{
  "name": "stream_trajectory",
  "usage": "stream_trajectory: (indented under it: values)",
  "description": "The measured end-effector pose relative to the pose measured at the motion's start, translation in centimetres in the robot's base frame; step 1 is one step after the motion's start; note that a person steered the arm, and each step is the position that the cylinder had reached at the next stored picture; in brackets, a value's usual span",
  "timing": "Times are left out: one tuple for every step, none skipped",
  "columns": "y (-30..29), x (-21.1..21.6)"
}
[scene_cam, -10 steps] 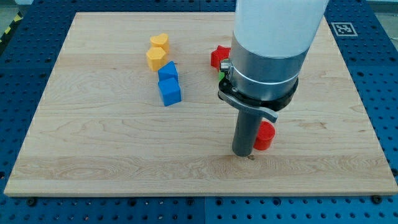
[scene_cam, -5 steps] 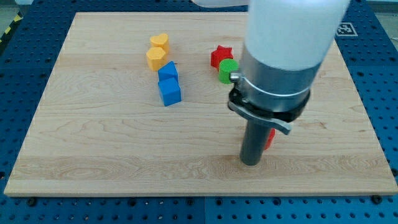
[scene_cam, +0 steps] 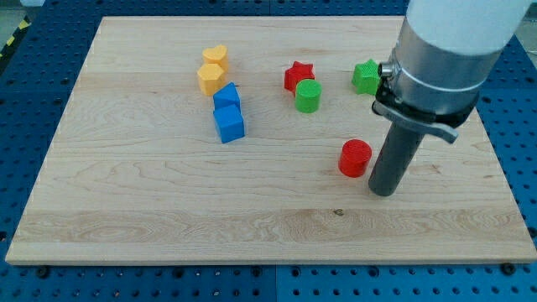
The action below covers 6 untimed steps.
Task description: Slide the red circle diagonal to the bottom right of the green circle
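The red circle (scene_cam: 355, 158) lies on the wooden board (scene_cam: 151, 201), below and to the right of the green circle (scene_cam: 308, 96). My tip (scene_cam: 383, 192) rests on the board just to the right of the red circle and slightly lower, a small gap between them. The rod and the arm's wide body rise toward the view's top right.
A red star (scene_cam: 297, 76) touches the green circle's upper left. A green star (scene_cam: 366, 77) sits right of them, partly behind the arm. Two yellow blocks (scene_cam: 212, 70) and two blue blocks (scene_cam: 227, 112) cluster at the upper left.
The arm has moved from the red circle's left side to its right side. The red circle has shifted slightly up in the view and now shows in full, as does the green star.
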State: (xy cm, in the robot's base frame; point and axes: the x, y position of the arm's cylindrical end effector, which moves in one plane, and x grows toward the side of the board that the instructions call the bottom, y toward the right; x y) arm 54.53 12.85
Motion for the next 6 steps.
stream_trajectory:
  values:
    - [-4.0,-0.5]
    - [-7.5,-2.4]
    - [-6.9,-3.3]
    - [-5.2,-3.4]
    - [-4.8,-3.4]
    - [-8.1,-5.6]
